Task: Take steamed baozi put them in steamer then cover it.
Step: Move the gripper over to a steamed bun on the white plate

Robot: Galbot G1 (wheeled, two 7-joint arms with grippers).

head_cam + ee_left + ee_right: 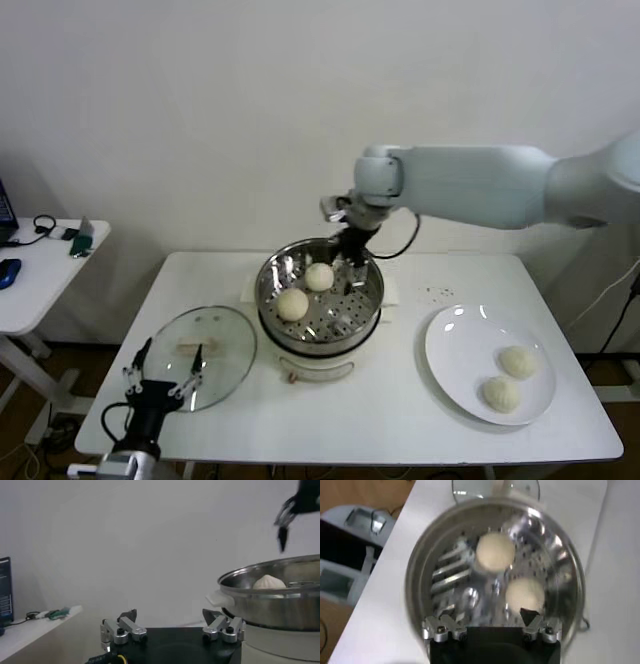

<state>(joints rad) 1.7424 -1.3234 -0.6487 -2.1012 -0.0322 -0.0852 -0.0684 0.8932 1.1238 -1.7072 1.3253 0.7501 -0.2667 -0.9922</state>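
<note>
The steamer (268,285) stands mid-table on its white pot base, with two steamed baozi (319,276) (292,303) on its perforated floor. My right gripper (352,258) hovers open over the basket's far side, holding nothing. In the right wrist view, both buns (495,551) (525,594) lie just beyond that gripper (490,615). Two more baozi (519,361) (501,393) rest on the white plate (455,345) at the right. The glass cover (225,350) lies flat to the left of the steamer. My left gripper (165,368) is open at the table's front left, beside the cover.
A white side table (40,270) with small items stands off to the left. The left wrist view shows the steamer wall (270,605) with one bun (269,582) peeking over the rim. Bare tabletop (380,410) runs along the front edge.
</note>
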